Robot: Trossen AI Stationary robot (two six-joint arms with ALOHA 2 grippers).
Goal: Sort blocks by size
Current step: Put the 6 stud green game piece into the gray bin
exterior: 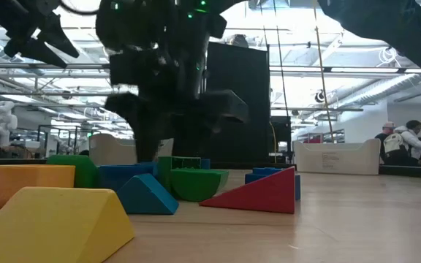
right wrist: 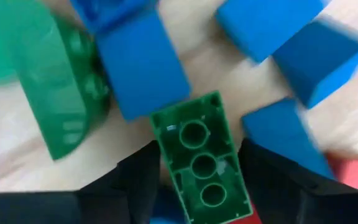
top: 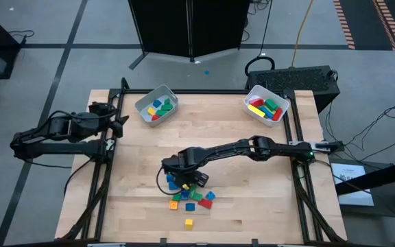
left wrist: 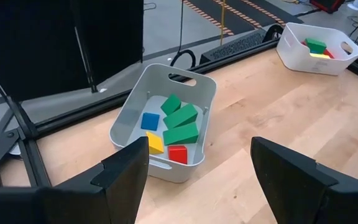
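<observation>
A pile of small blocks in red, blue, green and yellow lies near the table's front middle. My right gripper points down into the pile's far side, open. Its fingers stand on either side of a long green block that lies with its hollow, three-holed side up. Blue blocks and a green curved piece crowd around it. In the low view the gripper stands just behind a blue wedge and a red wedge. My left gripper waits open at the table's left edge. My right gripper comes from above, pointing down, with one finger along each long side of the green block. The block lies flat among the other blocks. Whether the fingers touch its sides, I cannot tell.
One white bin at the far left holds several small blocks. A second bin at the far right holds longer ones. A lone yellow block lies near the front edge. Bare wood stretches between the bins and the pile.
</observation>
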